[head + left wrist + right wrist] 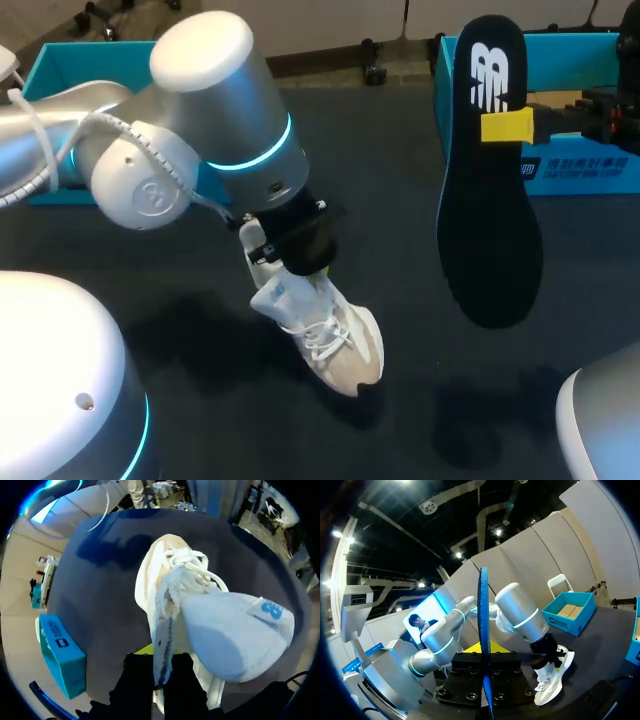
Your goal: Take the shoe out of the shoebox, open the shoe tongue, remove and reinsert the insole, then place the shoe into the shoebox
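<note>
My head camera looks down from behind onto the surface point(390, 140). Left wrist camera sits close above the sneaker point(200, 620); right wrist camera sees it from farther off.

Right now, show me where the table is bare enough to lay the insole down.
Bare table lies between the shoe and the shoebox, under the raised insole, and along the near edge in front of the shoe. It is crowded only around the left gripper holding the shoe.
</note>
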`<move>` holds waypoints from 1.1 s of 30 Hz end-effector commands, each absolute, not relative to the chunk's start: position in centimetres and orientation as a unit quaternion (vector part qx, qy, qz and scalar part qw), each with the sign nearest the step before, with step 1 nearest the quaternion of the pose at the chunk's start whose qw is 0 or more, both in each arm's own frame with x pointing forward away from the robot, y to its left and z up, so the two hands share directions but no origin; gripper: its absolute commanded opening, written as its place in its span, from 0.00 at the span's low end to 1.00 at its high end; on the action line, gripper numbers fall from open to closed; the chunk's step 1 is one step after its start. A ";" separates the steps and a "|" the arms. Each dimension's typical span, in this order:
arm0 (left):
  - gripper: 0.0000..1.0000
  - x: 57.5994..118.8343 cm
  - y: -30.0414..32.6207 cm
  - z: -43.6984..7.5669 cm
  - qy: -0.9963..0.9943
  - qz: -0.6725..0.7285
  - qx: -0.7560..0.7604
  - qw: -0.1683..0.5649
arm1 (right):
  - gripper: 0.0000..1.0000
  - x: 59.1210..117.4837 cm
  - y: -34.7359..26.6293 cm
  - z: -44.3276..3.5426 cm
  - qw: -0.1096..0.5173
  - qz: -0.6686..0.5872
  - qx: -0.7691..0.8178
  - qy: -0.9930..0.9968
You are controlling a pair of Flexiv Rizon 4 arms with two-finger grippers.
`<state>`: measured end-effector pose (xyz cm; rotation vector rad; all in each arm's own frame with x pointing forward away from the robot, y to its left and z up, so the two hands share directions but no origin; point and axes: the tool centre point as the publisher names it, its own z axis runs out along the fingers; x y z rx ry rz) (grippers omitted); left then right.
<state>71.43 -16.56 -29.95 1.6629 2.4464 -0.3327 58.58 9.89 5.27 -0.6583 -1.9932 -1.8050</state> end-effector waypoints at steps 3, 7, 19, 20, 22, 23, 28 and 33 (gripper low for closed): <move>0.00 71.0 -16.3 -29.1 0.742 -0.115 0.660 0.024 | 0.00 59.0 10.1 5.4 0.187 -0.638 -0.233 -0.709; 0.00 70.4 -16.3 -29.3 0.715 -0.102 0.692 0.013 | 0.00 59.0 10.1 5.4 0.187 -0.638 -0.233 -0.709; 0.00 68.6 -17.7 -32.1 0.703 -0.092 0.705 -0.019 | 0.00 59.0 10.1 5.4 0.187 -0.638 -0.233 -0.709; 0.00 68.5 -17.9 -32.3 0.703 -0.092 0.705 -0.020 | 0.00 59.0 10.1 5.4 0.187 -0.638 -0.233 -0.709; 0.00 68.2 -18.0 -32.8 0.702 -0.092 0.706 -0.020 | 0.00 59.0 10.1 5.4 0.187 -0.638 -0.233 -0.709; 0.00 68.2 -18.0 -32.8 0.702 -0.092 0.706 -0.020 | 0.00 59.0 10.1 5.4 0.187 -0.638 -0.233 -0.709; 0.00 67.9 -18.6 -33.7 0.698 -0.092 0.710 -0.029 | 0.00 59.0 10.1 5.4 0.187 -0.638 -0.233 -0.709; 0.00 67.6 -19.2 -34.8 0.694 -0.091 0.714 -0.039 | 0.00 59.0 10.1 5.4 0.187 -0.638 -0.233 -0.709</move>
